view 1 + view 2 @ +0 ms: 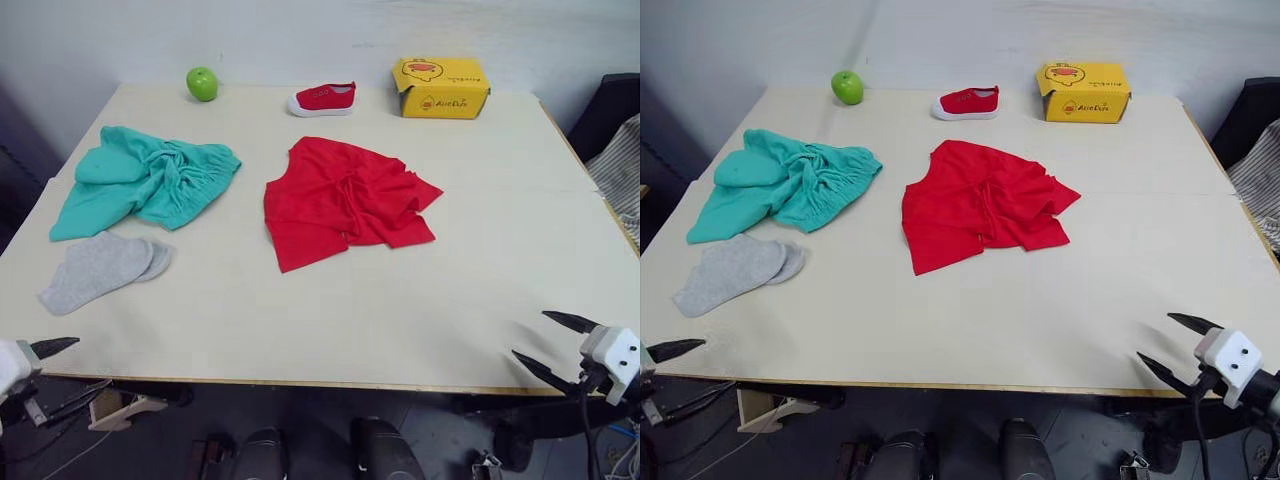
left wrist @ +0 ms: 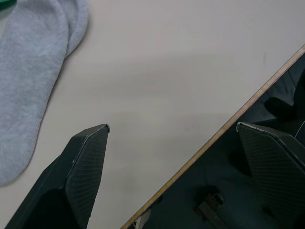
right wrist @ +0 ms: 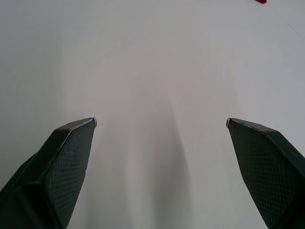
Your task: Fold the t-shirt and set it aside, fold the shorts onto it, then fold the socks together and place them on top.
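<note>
While the t-shirt (image 1: 343,200) lies crumpled and unfolded near the middle of the table (image 1: 330,320), the shorts (image 1: 145,178) sit bunched on the robot's left side of it, well apart from the red cloth; the socks (image 1: 100,268) lie just on the near side of the shorts, one overlapping the other, with the upper sock's edge close to the teal hem; along the far edge stand a green apple (image 1: 202,83), a small red shoe (image 1: 324,98) and a yellow box (image 1: 440,87), the shoe between the other two; the left gripper (image 2: 171,129) hangs at the near left edge of the table, its fingers spread wide with nothing between them, one finger over the tabletop and the other past the edge, the socks near but untouched; the right gripper (image 3: 161,123) hangs at the near right corner, likewise spread wide and empty over bare tabletop, well apart from the t-shirt; a dark chair with striped cloth (image 1: 622,160) stands beyond the table's right side.
</note>
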You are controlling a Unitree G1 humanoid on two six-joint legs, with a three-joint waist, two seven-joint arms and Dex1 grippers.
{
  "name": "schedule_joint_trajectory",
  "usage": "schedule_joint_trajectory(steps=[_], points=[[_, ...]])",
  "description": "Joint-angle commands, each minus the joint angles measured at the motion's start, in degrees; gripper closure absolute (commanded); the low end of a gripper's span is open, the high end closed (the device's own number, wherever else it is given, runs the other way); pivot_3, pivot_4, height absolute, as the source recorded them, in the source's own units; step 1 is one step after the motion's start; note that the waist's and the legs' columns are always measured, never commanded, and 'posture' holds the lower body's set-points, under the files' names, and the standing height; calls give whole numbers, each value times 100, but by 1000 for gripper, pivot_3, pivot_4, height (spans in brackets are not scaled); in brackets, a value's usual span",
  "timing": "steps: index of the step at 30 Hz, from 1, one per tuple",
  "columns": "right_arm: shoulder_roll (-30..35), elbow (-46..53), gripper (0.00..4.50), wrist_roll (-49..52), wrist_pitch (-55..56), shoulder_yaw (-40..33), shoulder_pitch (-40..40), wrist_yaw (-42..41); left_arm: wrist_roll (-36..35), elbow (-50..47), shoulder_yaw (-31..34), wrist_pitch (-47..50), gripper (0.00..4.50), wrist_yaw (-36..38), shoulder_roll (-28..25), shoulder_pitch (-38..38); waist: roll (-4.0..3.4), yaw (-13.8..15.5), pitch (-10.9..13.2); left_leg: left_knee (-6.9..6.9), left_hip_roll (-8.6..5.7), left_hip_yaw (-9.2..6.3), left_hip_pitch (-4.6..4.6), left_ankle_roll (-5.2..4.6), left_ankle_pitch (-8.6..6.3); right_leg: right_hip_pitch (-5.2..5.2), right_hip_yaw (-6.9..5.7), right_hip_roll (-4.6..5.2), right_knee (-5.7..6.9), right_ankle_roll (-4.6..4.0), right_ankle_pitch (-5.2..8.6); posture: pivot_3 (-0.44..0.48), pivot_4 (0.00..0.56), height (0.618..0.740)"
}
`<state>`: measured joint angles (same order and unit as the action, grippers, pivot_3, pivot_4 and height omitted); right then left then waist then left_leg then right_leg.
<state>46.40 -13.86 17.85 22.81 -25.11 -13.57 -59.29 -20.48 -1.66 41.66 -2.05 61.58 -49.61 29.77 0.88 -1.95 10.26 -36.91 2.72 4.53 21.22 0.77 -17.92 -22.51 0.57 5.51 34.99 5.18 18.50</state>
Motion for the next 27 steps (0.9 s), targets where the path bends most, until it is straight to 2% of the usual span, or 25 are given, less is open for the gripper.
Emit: schedule_joint_trajectory(steps=[1, 5, 7, 8, 9, 11, 14, 16, 18, 20, 22, 27], points=[[12, 148, 31, 33, -55, 80, 242, 89, -223, -557, -133, 346, 0, -97, 29, -106, 0, -7, 0, 0, 0, 0, 0, 0, 0, 0, 0, 0, 0, 0, 0, 0, 150, 740], [109, 313, 31, -37, -233, 400, 833, 73, -699, -1395, -689, 1408, 0, -310, -80, -598, -4, -10, 2, -4, 1, -4, 0, 2, 3, 3, -5, 0, 7, 1, -1, 0, 150, 740], [178, 295, 31, -223, -233, 655, 1287, 87, -743, -1718, -1225, 1882, 0, -577, -151, -1217, -6, -4, 3, -9, 0, -5, -2, -9, 11, 3, -6, -1, 18, 21, -12, 0, 150, 740], [190, 201, 31, -373, -189, 775, 1529, 137, -715, -1784, -1487, 2010, 0, -668, -148, -1550, -8, -2, 4, -15, -2, -5, -3, -16, 17, 4, -8, -2, 28, 76, -42, 0, 150, 740], [201, 89, 31, -540, -129, 919, 1762, 165, -627, -1793, -1767, 2150, 0, -799, -134, -1913, -8, 3, 4, -18, -3, -4, -4, -17, 22, 2, -14, -3, 33, 92, -51, 0, 150, 740], [195, -237, 31, -931, 85, 1303, 2290, 149, -270, -1654, -2497, 2313, 0, -1044, -45, -2794, -9, 34, 4, -19, -7, -4, -9, -22, 31, 3, -24, -5, 42, 94, -52, 0, 150, 740], [81, -930, 31, -1488, 375, 1838, 3213, 293, 444, -1169, -3695, 2464, 0, -1291, 235, -4107, -9, 37, 5, -28, -20, 0, -8, -24, 40, 0, -43, -14, 55, 102, -56, 0, 150, 740], [-2, -1373, 31, -1716, 561, 2075, 3687, 411, 841, -729, -4220, 2402, 0, -1372, 443, -4687, -9, 29, 5, -29, -32, 9, -2, -24, 47, -5, -38, -40, 57, 111, -60, 0, 150, 740], [-74, -1785, 31, -1940, 710, 2307, 4125, 513, 1278, -170, -4692, 2209, 0, -1453, 668, -5237, -8, 13, 5, -32, -52, 26, -2, -2, 60, -9, -26, -50, 54, 114, -62, 0, 150, 740], [-187, -2206, 31, -2141, 802, 2539, 4601, 569, 2088, 808, -5383, 1557, 0, -1507, 844, -5927, -7, 9, 6, -33, -43, 61, 8, -2, 60, -15, -21, -64, 58, 120, -65, 0, 150, 740], [-276, -2504, 31, -2251, 888, 2682, 4920, 605, 2535, 1607, -5773, 1077, 0, -1523, 1013, -6398, -4, 21, 8, -41, -38, 85, 10, -1, 60, -19, -18, -75, 51, 120, -65, 0, 150, 740], [-392, -2892, 31, -2300, 984, 2834, 5257, 689, 2877, 3119, -6068, 242, 0, -1657, 1696, -7193, -6, 88, 8, -64, -29, 81, 0, 2, 64, -9, -18, -77, 61, 120, -65, 0, 150, 740]])
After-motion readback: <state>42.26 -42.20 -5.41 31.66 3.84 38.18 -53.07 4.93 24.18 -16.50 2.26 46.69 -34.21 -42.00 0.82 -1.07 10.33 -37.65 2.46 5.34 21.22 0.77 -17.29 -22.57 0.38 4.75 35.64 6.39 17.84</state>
